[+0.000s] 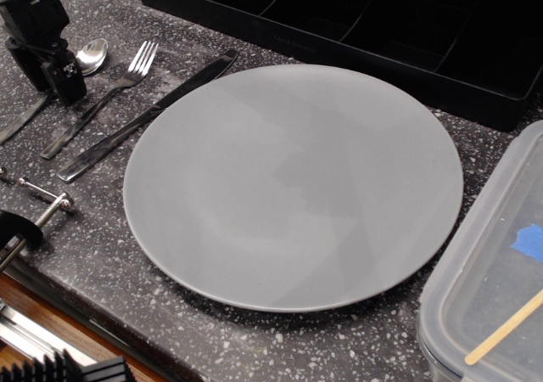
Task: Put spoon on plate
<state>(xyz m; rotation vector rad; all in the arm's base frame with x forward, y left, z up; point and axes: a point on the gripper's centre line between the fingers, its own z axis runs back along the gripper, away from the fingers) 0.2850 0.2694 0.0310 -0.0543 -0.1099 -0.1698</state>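
The silver spoon (pixel 92 56) lies at the far left of the dark speckled counter, bowl pointing away, and its handle runs down-left under my gripper. My black gripper (pixel 48 83) is low over the upper part of the spoon's handle, close to the bowl, with one finger (pixel 69 80) on the right of it and the other on the left. The jaws look open around the handle. The large round grey plate (pixel 293 187) lies in the middle of the counter, well to the right of the gripper, with nothing on it.
A fork (pixel 102 100) and a knife (pixel 148 115) lie between the spoon and the plate. A black compartment tray (pixel 356 25) stands along the back. A clear lidded container (pixel 492 272) is at the right. A metal clamp (pixel 42 199) sits at the front-left edge.
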